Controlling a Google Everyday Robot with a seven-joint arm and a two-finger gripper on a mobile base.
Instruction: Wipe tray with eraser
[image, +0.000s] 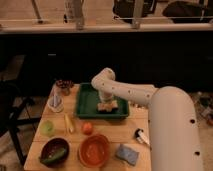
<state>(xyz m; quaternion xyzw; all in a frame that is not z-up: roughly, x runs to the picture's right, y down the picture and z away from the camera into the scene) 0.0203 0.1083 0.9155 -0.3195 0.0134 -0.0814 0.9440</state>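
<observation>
The claw (106, 101) points down inside the green tray (86, 102), at its right half. The claw is low, close to the tray floor. The tray, square with a raised rim, sits at the far side of the wooden surface (110, 134).

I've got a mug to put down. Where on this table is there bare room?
Bare wood shows between the tray and the orange bowl, right of the small orange ball. The left edge is crowded: cup, dark bowl. The front right holds the blue sponge and brush. The gripper sits low in the tray.
</observation>
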